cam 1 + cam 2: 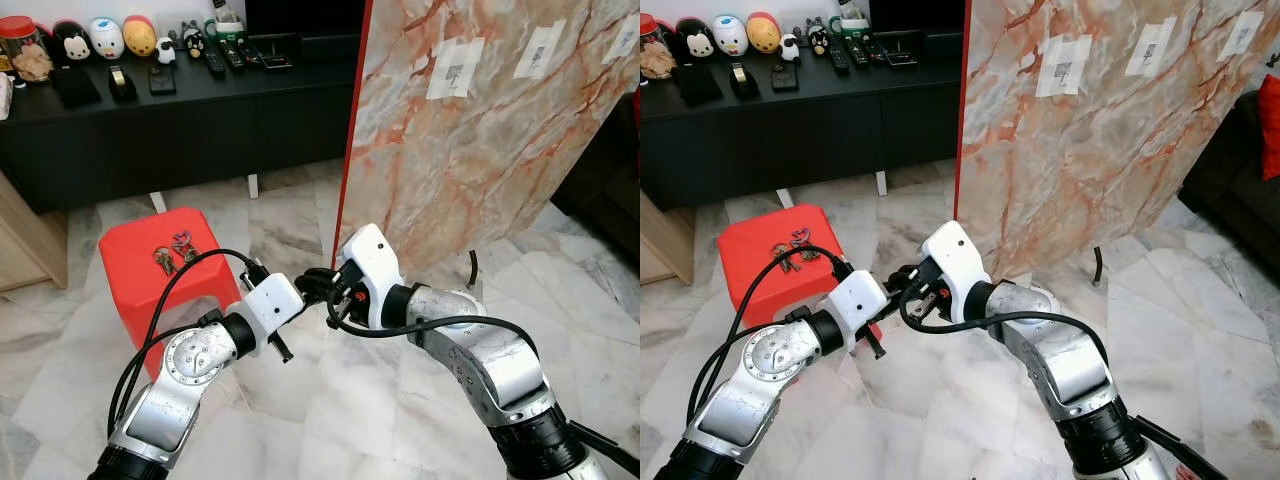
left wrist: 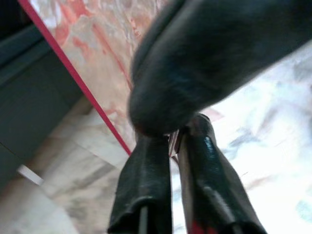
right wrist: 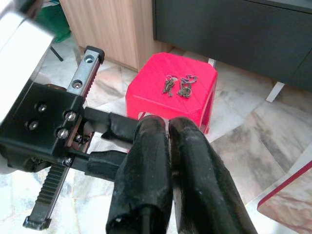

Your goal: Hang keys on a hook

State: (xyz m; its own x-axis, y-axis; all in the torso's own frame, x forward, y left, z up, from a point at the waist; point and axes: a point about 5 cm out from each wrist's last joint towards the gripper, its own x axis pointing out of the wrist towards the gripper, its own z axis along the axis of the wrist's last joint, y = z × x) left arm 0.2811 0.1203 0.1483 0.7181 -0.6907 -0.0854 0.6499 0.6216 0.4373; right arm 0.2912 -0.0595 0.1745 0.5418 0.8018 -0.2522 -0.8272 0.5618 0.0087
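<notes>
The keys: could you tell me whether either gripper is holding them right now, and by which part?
A key is held between the grippers' fingertips. The other keys lie on the red stool; the left gripper and right gripper, both shut, meet fingertip to fingertip.

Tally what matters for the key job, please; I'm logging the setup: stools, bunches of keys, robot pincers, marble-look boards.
Red stool: 1
Bunches of keys on it: 2
Robot pincers: 2, the left pincer and the right pincer, tips meeting above the floor
Marble-look board: 1
Total: 6
</notes>
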